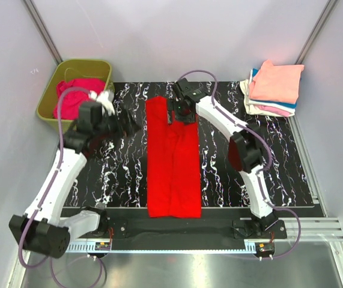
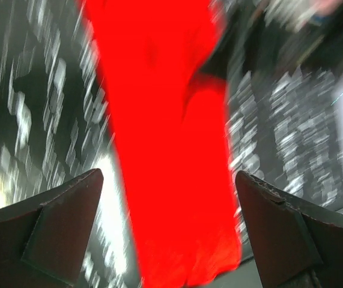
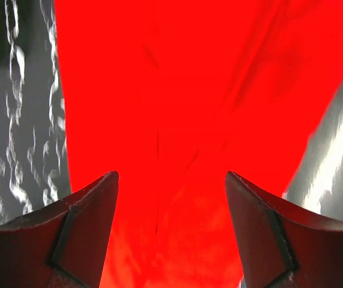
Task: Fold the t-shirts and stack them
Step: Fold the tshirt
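A bright red t-shirt [image 1: 172,159], folded into a long narrow strip, lies down the middle of the black marbled mat. My right gripper [image 1: 181,115] hovers over its far end with its jaws open; the right wrist view shows the red cloth [image 3: 177,90] between and beneath the empty gripper [image 3: 171,175]. My left gripper [image 1: 130,125] is left of the shirt's far part, open and empty [image 2: 168,175]; its blurred view shows the red strip [image 2: 165,150] ahead. A magenta-pink shirt [image 1: 75,97] lies in the tub. Folded peach, pink, white and blue shirts are stacked [image 1: 273,87] at the back right.
An olive-green plastic tub [image 1: 46,102] stands at the back left, on the mat. The black marbled mat [image 1: 279,168] covers the table between the side rails. Grey walls close in the back and sides.
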